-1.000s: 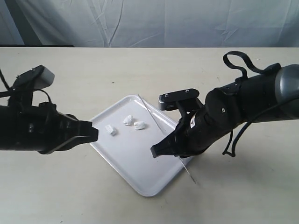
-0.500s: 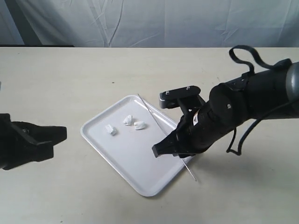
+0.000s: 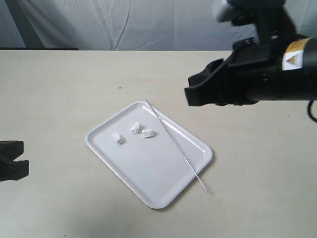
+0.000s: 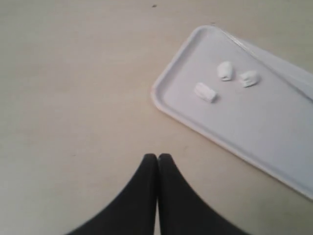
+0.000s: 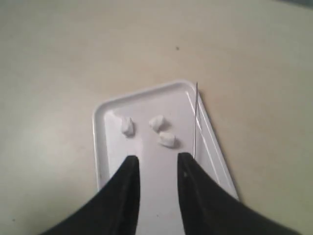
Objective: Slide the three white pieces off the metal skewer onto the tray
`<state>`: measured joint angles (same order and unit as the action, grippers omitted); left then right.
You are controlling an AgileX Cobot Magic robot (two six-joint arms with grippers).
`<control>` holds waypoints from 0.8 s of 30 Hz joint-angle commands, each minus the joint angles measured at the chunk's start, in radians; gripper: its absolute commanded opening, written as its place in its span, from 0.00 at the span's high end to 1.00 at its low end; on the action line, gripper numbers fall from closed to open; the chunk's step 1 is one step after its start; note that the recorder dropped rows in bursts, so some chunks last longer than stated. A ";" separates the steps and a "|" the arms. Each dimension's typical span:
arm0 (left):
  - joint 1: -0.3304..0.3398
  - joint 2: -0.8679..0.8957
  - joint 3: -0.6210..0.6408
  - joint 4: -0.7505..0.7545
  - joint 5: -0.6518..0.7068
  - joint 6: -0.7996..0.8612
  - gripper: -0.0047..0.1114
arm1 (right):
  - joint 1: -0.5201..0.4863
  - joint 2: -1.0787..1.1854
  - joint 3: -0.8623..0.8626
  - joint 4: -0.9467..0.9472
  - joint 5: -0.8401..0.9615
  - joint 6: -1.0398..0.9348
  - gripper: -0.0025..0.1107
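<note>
The black tapered fingers [image 4: 142, 196] of the left gripper [image 4: 157, 159] are pressed flat together and hold nothing. Those of the right gripper [image 5: 156, 160] stand a narrow gap apart, also empty.

In the exterior view the left gripper [image 3: 11, 161] sits at 9 o'clock from the flat white rectangular plastic tray [image 3: 148, 173], well apart from it. The right gripper [image 3: 198, 93] hangs at 1 o'clock.

The tray has rounded corners and a low raised rim, and it lies cornerwise on the matte beige table [image 3: 64, 89]. The three small white lumpy pieces [image 3: 136, 128] rest loose on its smooth floor toward 11 o'clock, near one another.

Just beside them, apart from all three, lies the thin straight silver metal skewer [image 3: 176, 145]. It runs from 11 to 5 o'clock, and its lower tip pokes past the rim.
</note>
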<state>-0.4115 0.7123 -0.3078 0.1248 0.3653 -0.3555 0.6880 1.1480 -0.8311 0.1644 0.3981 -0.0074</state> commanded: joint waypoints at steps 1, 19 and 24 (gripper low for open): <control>0.002 -0.052 0.005 0.259 0.042 -0.299 0.96 | 0.001 -0.190 0.049 -0.021 0.007 -0.001 0.74; 0.002 -0.484 0.005 0.214 0.127 -0.317 0.96 | 0.001 -0.795 0.417 -0.331 0.009 0.225 0.98; 0.002 -0.484 0.005 0.224 0.129 -0.317 0.96 | 0.001 -0.795 0.427 -0.696 0.011 0.538 0.98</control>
<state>-0.4107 0.2358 -0.3078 0.3382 0.4992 -0.6724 0.6880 0.3590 -0.4088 -0.4573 0.4154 0.4646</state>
